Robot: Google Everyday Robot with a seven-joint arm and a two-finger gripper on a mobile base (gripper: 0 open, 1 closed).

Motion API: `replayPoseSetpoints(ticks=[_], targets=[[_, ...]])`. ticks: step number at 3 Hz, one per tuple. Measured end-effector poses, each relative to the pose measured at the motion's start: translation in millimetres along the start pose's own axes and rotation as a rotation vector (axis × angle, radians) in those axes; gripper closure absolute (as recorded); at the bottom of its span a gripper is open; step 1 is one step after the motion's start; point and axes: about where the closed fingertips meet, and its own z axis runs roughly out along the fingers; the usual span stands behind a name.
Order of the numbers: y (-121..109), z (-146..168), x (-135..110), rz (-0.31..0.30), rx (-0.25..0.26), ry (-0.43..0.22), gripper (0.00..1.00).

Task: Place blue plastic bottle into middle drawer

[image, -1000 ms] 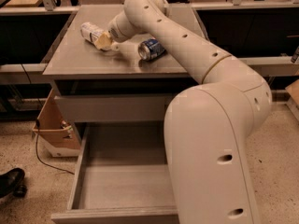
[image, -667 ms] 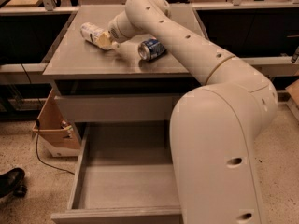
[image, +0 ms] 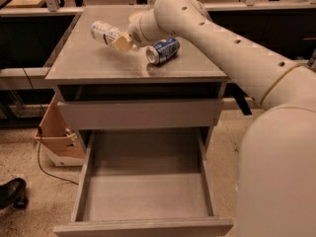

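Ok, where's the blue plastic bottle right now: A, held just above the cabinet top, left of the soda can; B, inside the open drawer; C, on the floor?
A: the blue plastic bottle is held just above the cabinet top, left of the soda can, with the claw at its end nearer the can.
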Motion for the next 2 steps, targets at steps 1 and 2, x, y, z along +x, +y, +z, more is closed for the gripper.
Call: replayPoseSetpoints(ticks=[1,2], targets=[[28.2,-54.3,0.6,-0.106,-0.049,-0.018,1.0],[59.9,-114.5,1.0,-0.238,-0.111,-0.022,1.0]])
